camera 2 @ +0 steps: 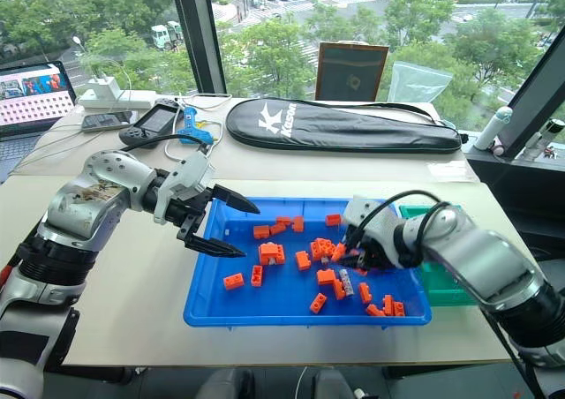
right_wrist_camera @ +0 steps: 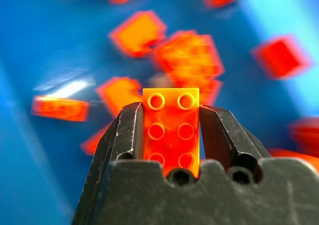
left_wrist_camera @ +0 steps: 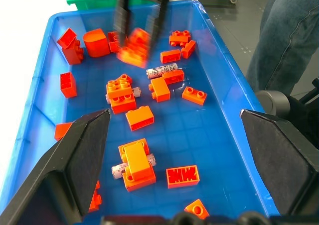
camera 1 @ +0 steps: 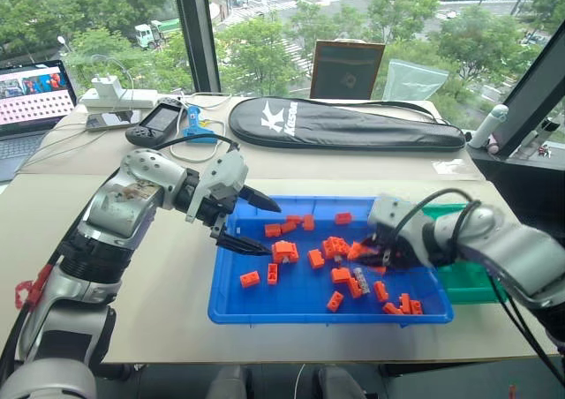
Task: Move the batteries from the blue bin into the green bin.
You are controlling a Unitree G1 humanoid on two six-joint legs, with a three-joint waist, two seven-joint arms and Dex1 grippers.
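The blue bin [camera 1: 231,307] lies on the table with several orange bricks and a few batteries in it. One battery [left_wrist_camera: 160,71] lies loose against a brick, another [left_wrist_camera: 117,170] lies half under a brick, and one battery [camera 2: 346,283] shows under a brick cluster near the bin's middle. My right gripper [right_wrist_camera: 171,111] hangs over the right part of the bin, shut on an orange brick [right_wrist_camera: 171,135], not a battery. My left gripper [camera 1: 270,229] stands open above the bin's left part, with nothing between its fingers. The green bin [camera 1: 470,281] sits right of the blue bin, partly hidden by my right arm.
Behind the bins lie a long black racket case [camera 1: 344,124], a black handheld device [camera 1: 155,122] and a blue tool [camera 1: 198,127]. A laptop [camera 1: 32,99] stands at the back left. A person's leg in jeans [left_wrist_camera: 284,41] is beside the table.
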